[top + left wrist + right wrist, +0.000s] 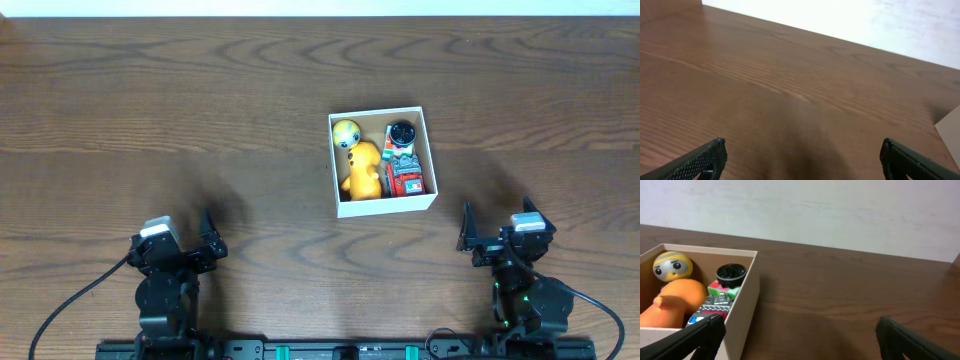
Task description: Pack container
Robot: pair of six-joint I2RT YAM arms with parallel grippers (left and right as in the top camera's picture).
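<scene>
**Item 1, container** [390, 207]: a small square white cardboard box with a brown inside. It stands flat on the wooden worktop [150, 100], right of centre and midway between the far and near edges. It is open at the top, so its contents can be reached from above.

**Contents:**
- Left half: a yellow round-headed figure [347, 132] with an orange-yellow toy [364, 172] lying below it.
- Right half: a black round cap [401, 132] above a red and grey toy [406, 175].
- The pieces lie side by side and fill the floor, which suggests packing is finished or nearly so.

**Item 2, left gripper** [176, 240]: near the worktop's near edge on the left side, well apart from the box. Its claw is spread to full width and grips nothing. Its wrist view shows mostly bare wood, with a bit of the box at the right edge.

**Item 3, right gripper** [505, 232]: near the near edge on the right side, closer to the box. Its claw is likewise spread wide and empty. The box's near right corner lies ahead and to the left.

Both arms appear to be parked, probably so they stay out of the way of the load.
</scene>
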